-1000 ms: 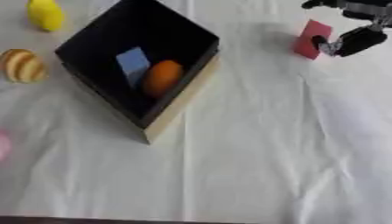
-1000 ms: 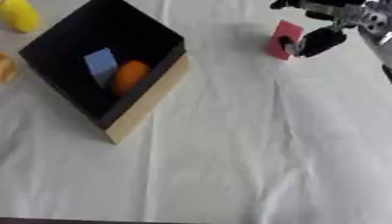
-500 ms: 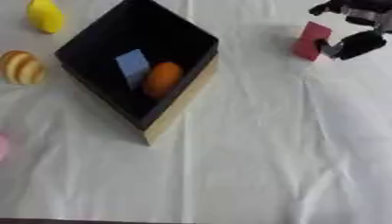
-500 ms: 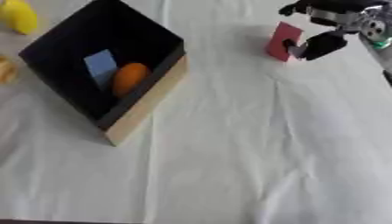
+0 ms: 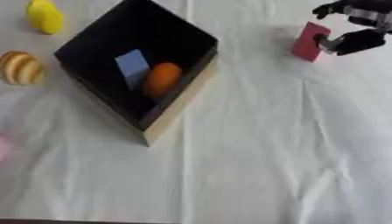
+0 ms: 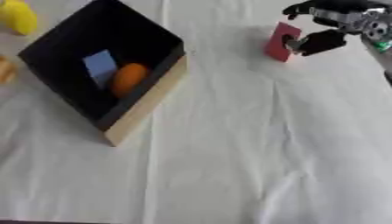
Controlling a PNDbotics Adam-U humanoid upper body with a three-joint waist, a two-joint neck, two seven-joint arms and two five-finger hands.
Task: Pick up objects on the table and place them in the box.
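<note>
Where right robot hand (image 6: 325, 30) reaches, red block (image 6: 281, 42) touching its fingers

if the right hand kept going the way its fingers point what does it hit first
The right hand points toward the view's left, so it would first meet the upright red rectangular block, which sits just before its fingers; contact is unclear.

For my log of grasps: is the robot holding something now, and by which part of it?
No, the right hand is open at the red rectangular block, by its right edge, near the top; the block stands on the white tablecloth.
</note>
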